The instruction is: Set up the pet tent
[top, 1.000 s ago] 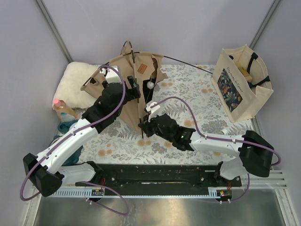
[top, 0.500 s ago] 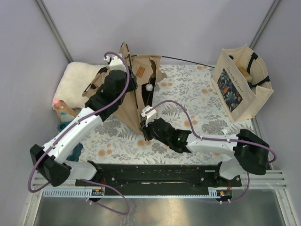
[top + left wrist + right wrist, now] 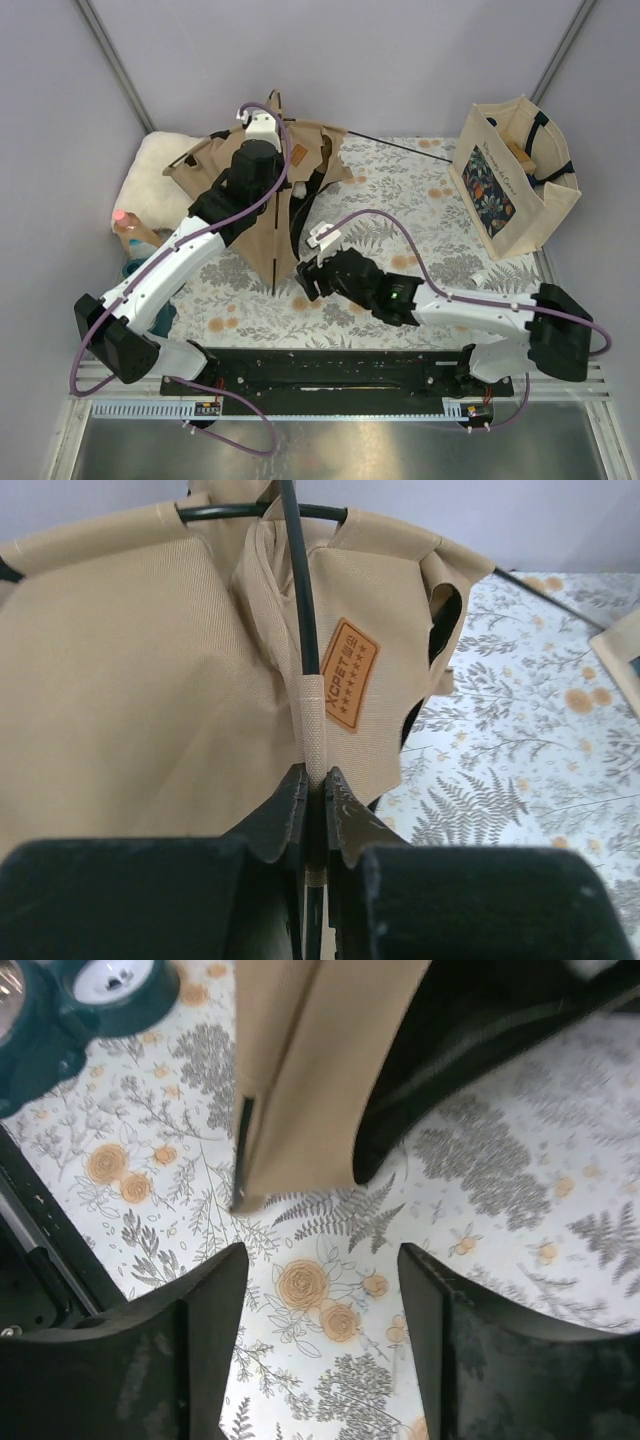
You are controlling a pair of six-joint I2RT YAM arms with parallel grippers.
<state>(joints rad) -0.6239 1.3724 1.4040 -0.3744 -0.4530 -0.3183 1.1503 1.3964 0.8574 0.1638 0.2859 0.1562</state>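
Note:
The pet tent [image 3: 312, 140] is a tan canvas heap with thin black poles at the back left of the floral mat. My left gripper [image 3: 275, 180] is on top of it. In the left wrist view this gripper [image 3: 313, 780] is shut on a webbing sleeve [image 3: 312, 720] with a black pole [image 3: 296, 580] running through it. The brown label [image 3: 350, 672] lies just beyond. My right gripper [image 3: 308, 280] hovers at the tent's near corner. Its jaws [image 3: 322, 1260] stand open over the mat with nothing between them. The tent corner [image 3: 290, 1090] and dark lining [image 3: 450, 1070] hang just ahead.
A beige tote bag [image 3: 515, 175] with a floral print stands at the right. A white fluffy cushion [image 3: 150, 175] lies at the back left, with a pink-capped bottle [image 3: 130, 228] and teal items [image 3: 60, 1010] in front of it. One loose pole [image 3: 400, 145] reaches towards the bag.
The left gripper closed on the pole sleeve and moved up and back, spreading the canvas. The right gripper opened, let go of the tent's near corner and drew back slightly.

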